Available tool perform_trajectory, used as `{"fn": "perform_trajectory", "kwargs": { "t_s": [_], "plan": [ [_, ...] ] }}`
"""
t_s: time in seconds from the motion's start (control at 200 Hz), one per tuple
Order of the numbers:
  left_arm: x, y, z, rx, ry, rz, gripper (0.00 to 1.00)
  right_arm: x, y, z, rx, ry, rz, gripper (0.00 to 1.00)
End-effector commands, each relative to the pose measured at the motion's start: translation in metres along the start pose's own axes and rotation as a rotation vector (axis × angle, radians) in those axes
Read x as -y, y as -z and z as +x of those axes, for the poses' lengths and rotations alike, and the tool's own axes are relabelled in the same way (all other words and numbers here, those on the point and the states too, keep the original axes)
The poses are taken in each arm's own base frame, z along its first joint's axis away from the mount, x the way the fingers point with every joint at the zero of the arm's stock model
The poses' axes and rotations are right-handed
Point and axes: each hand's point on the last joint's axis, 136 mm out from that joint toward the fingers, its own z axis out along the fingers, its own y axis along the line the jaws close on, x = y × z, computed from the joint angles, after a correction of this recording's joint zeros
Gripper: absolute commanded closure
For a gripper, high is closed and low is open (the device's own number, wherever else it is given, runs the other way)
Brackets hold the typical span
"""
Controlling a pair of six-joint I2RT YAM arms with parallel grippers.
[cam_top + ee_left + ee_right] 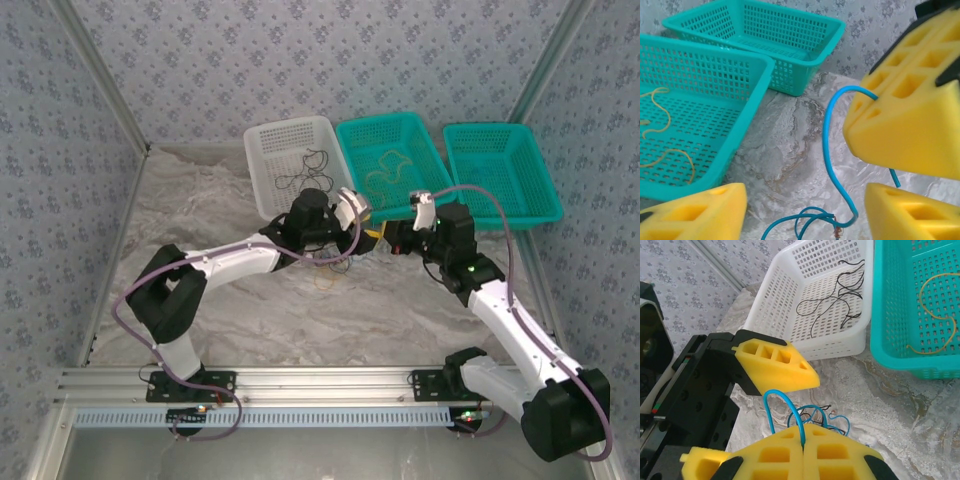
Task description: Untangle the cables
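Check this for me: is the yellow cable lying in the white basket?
No, the yellow cable lies in the teal basket beside it, while the white basket holds the black cable.

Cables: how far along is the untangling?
Done: black cable lies in the white basket, yellow cable in the middle teal basket. In hand: right gripper pinches the blue cable, left gripper open beside it. Left: its tangled end is on the table; probably goes in the far teal basket.
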Motion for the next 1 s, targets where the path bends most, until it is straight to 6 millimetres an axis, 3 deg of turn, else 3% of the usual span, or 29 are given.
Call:
{"fn": "perform_trajectory", "kwargs": {
  "t_s": [0.0, 0.43, 0.565, 0.725, 0.994],
  "plan": [
    [-0.001, -0.003, -0.016, 0.006, -0.057, 0.002, 0.41, -0.016, 0.009, -0.014, 0.023, 0.034, -0.047, 1.00],
    [-0.012, -0.012, -0.017, -0.005, -0.096, -0.051, 0.51, -0.026, 0.015, -0.025, 0.048, 0.029, -0.076, 1.00],
    [-0.031, -0.017, -0.010, -0.031, -0.103, -0.152, 0.57, -0.029, 0.017, -0.028, 0.059, 0.025, -0.085, 1.00],
    [-0.039, -0.020, -0.007, -0.022, -0.075, -0.185, 0.64, -0.027, 0.021, -0.031, 0.075, 0.027, -0.064, 1.00],
    [-0.041, -0.035, 0.025, -0.048, 0.067, -0.169, 0.68, -0.040, 0.045, -0.054, 0.196, 0.056, -0.077, 1.00]
  ]
}}
